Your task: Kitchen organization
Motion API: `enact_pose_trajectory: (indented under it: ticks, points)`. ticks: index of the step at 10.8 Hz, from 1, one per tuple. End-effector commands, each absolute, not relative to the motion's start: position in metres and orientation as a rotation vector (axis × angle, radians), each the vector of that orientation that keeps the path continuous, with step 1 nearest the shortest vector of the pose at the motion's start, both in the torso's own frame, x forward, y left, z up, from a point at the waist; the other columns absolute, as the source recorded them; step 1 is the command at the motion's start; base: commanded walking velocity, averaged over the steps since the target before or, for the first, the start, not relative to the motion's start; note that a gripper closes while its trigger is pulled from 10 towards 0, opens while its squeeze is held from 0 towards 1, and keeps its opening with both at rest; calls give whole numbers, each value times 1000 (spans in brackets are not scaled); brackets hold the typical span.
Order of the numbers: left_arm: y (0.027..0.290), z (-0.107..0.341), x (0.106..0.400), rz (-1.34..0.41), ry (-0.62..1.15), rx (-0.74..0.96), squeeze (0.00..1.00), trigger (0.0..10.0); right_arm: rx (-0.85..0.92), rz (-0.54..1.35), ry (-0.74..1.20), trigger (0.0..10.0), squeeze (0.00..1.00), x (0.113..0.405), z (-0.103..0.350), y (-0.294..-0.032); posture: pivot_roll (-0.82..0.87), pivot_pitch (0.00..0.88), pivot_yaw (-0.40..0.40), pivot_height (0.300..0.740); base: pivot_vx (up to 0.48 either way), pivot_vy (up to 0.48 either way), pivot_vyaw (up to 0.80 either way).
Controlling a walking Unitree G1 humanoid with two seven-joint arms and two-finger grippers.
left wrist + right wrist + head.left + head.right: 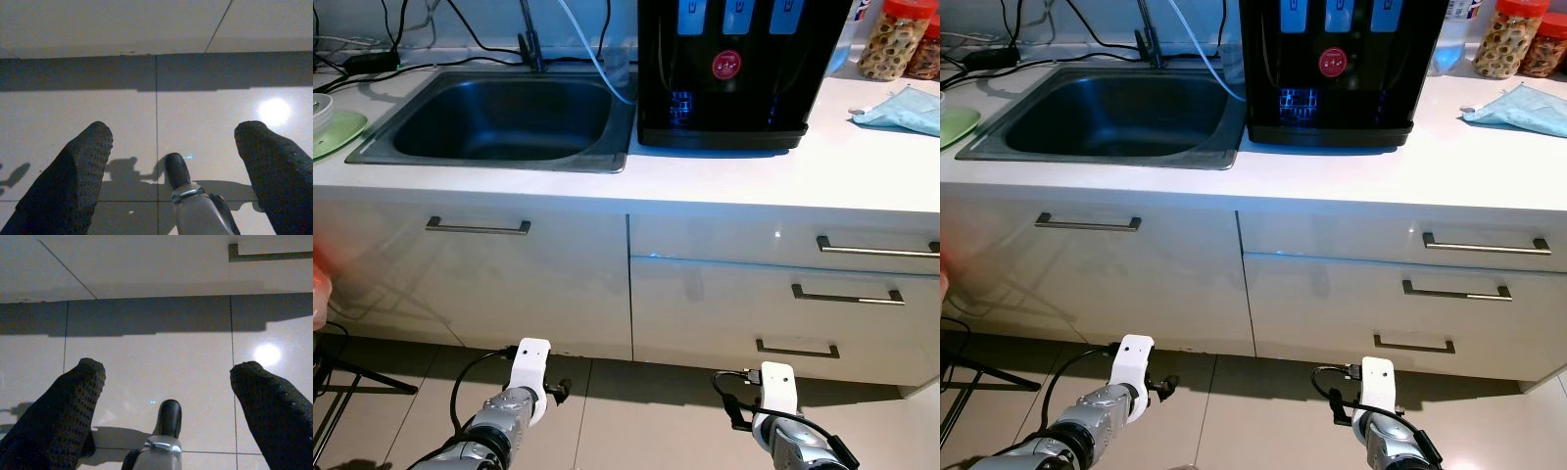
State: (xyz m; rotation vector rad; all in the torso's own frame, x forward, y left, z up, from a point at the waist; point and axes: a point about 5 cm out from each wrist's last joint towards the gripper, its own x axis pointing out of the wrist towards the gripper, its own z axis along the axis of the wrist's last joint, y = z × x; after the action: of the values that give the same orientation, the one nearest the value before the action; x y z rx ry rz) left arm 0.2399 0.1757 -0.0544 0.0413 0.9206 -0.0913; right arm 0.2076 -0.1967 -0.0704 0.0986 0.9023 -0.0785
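With both the left gripper (168,147) and right gripper (166,377) hanging low, fingers spread and empty, the soft, light blue cloth (901,108) is lying far right on the counter (724,176), likely best pinched at an edge.

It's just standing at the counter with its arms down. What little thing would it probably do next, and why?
Probably raise the right end effector toward the cloth lying crumpled on the counter. Both end effectors, left too, hang low over the floor, open and holding nothing, and the sink looks empty, so the cloth seems the nearest loose thing to tidy.
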Motion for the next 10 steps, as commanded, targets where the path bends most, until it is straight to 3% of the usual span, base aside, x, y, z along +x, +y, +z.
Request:
enact_pose_trajectory:
  ticks: [1, 10]
  points:
    - [179, -54, 239, -87, 926, 48, 0, 10000, 100, -69, 905, 10000, 0, 207, -71, -194, -24, 0, 74, 740, 0, 0, 0]
    - [179, -55, 239, -85, 929, 51, 0, 10000, 109, -76, 910, 10000, 0, 206, -72, -194, -28, 0, 78, 740, 0, 0, 0]
